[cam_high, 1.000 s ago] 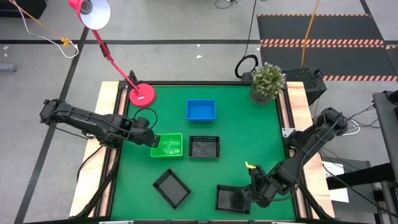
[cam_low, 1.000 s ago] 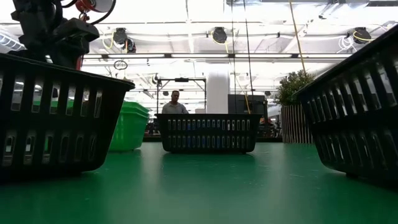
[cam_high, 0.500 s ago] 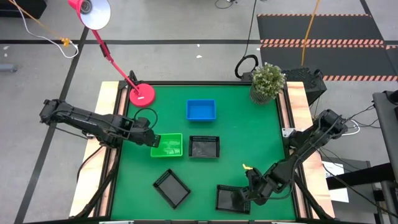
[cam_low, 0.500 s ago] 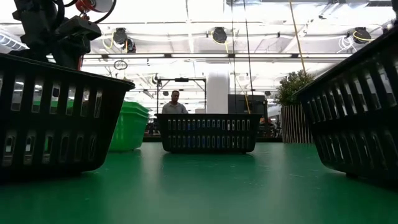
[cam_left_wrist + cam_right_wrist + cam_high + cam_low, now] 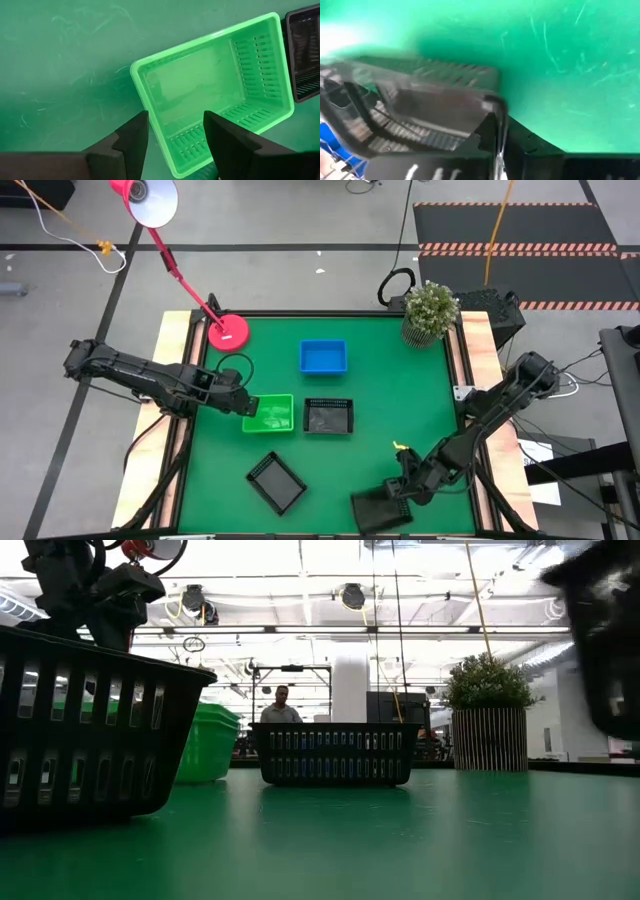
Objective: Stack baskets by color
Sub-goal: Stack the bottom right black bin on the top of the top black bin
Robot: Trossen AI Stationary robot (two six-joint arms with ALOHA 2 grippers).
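Note:
A green basket [image 5: 270,413] rests on its bottom at the table's left centre. My left gripper [image 5: 247,406] hangs open above its left end, one finger outside the wall and one over the inside [image 5: 172,140], touching nothing. A black basket [image 5: 328,416] stands just right of it, a blue basket [image 5: 323,357] farther back, and another black basket [image 5: 277,482] sits askew near the front. At the front right my right gripper [image 5: 398,492] is shut on a third black basket [image 5: 374,512], which shows blurred in the low view [image 5: 605,640]. My right gripper holds the black basket by its right end wall, at the rim [image 5: 492,106], with one finger [image 5: 487,131] showing on the wall. The fingers come slanting down from the table's right. The basket is tilted and raised off the table on the side toward the low camera.
A pink lamp base [image 5: 228,332] stands at the far left corner and a potted plant [image 5: 431,310] at the far right corner. A person [image 5: 281,705] stands in the room beyond the table. Bare green mat lies between the baskets.
My right gripper has sunk a little at the front right black basket and taken hold of its right end. That basket has tipped and risen: in the low view it filled the right side and now shows only high up, blurred, with the plant uncovered behind.

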